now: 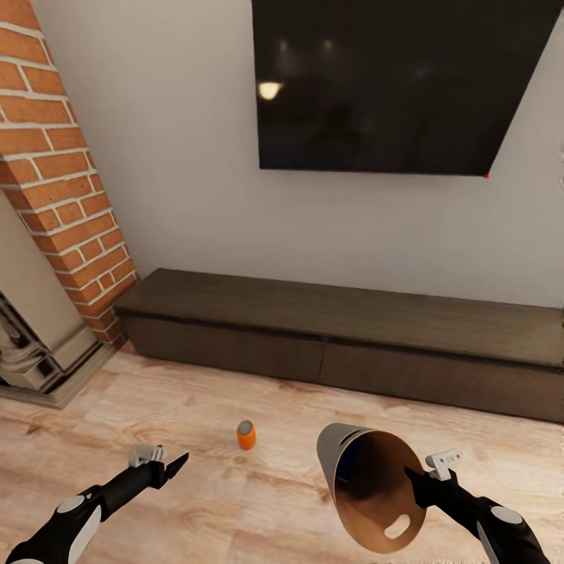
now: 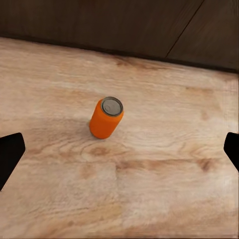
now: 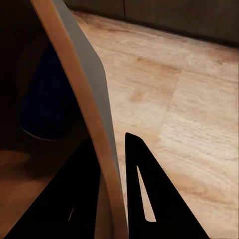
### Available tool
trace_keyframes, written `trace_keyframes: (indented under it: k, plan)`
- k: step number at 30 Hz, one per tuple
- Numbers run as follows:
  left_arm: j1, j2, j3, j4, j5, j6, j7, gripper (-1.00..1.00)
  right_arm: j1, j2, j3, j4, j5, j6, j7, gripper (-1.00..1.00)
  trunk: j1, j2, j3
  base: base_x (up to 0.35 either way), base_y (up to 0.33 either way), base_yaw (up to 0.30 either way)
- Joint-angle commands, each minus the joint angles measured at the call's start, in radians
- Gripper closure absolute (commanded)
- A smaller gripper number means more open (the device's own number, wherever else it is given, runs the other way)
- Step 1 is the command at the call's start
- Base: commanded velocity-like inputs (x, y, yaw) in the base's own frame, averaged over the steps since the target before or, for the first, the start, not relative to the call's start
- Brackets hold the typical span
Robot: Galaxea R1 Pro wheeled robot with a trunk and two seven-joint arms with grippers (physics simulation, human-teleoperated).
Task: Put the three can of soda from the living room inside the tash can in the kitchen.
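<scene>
An orange can of soda [image 1: 246, 434] with a grey top stands upright on the light wood floor of the living room; in the left wrist view this can [image 2: 106, 117] sits ahead of the fingers. My left gripper [image 1: 171, 464] hovers low, short of the can and to its left, open [image 2: 119, 149] with nothing in it. My right gripper [image 1: 413, 475] is shut on the rim of the tash can [image 1: 330, 454], which is lifted and tilted with its tan inside facing me. In the right wrist view the fingers [image 3: 144, 184] pinch the bin wall [image 3: 82, 69], and a dark blue can shape [image 3: 45, 99] lies inside.
A long dark low bench [image 1: 337, 337] runs along the wall behind the can, under a black screen [image 1: 392, 78]. At the left stand the red brick chimney [image 1: 63, 180] and the fireplace base [image 1: 31, 352]. Wood floor [image 1: 235, 509] stretches between my arms.
</scene>
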Motion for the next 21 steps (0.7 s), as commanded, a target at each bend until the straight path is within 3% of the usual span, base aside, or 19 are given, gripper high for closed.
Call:
trace_keyframes:
  k: [1,12,14,16,21]
  plan:
    - [0.0,0.0,0.0,0.001,-0.004,0.0,0.0,-1.0,0.0,0.0,0.0,-0.001,-0.012,0.002,0.005,1.0,0.0,0.0,0.001,0.0,0.296,-0.185]
    - [0.0,-0.002,-0.002,0.005,-0.023,0.0,0.0,-1.0,-0.001,0.0,-0.001,0.0,-0.012,0.002,0.005,1.0,0.0,0.0,0.015,0.0,0.316,-0.184]
    - [0.0,-0.003,-0.028,0.007,-0.024,0.001,0.004,-1.0,0.0,0.0,-0.004,0.0,-0.012,0.002,0.005,1.0,0.0,0.0,0.017,0.0,0.321,-0.184]
    - [0.0,-0.003,-0.091,0.009,-0.023,0.007,0.025,-1.0,0.0,0.0,-0.007,0.001,-0.012,0.002,0.004,1.0,0.0,0.0,0.02,0.0,0.322,-0.184]
    - [-0.001,-0.004,-0.144,0.01,-0.025,0.046,0.087,-1.0,0.0,-0.001,-0.009,0.002,-0.012,0.002,0.004,1.0,0.0,0.0,0.026,0.0,0.32,-0.184]
